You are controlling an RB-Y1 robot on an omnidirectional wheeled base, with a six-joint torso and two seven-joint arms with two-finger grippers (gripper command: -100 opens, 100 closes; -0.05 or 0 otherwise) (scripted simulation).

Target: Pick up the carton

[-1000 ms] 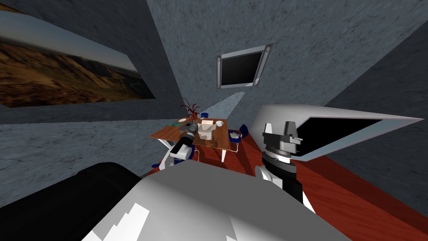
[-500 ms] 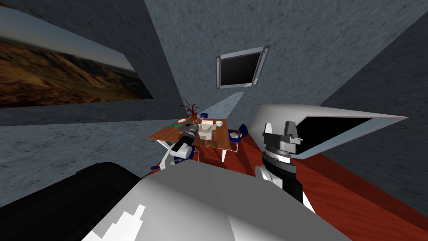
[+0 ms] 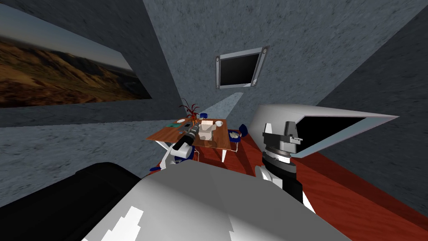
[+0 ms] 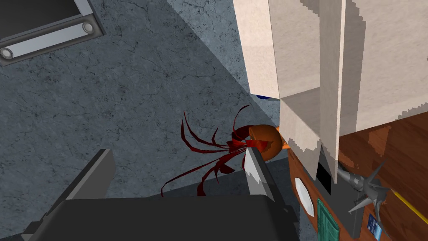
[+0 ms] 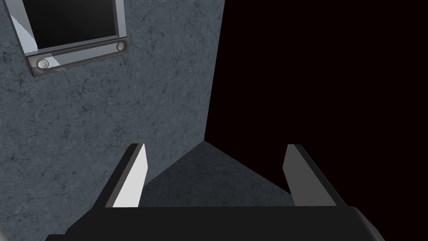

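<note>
Carton (image 4: 376, 54): beige, flaps open, on table (image 4: 401, 142) | left pincer (image 4: 179, 152) spread beside it | right pincer (image 5: 216, 146) spread

A brown wooden desk (image 4: 401, 142) on white legs stands on a red-brown floor (image 3: 334, 188). At its far corner, a plant with thin dark red leaves (image 4: 200, 146) sits in an orange pot (image 4: 265, 140). Near the pot, on the desk, lie a white plate (image 4: 304, 196), a green book (image 4: 327, 217), a grey spiked object (image 4: 368, 190) and a yellow pencil (image 4: 411, 209). A dark window in a grey frame (image 3: 238, 69) is set in the mottled blue-grey wall. A wide landscape picture (image 3: 62, 75) hangs on the adjoining wall.
</note>
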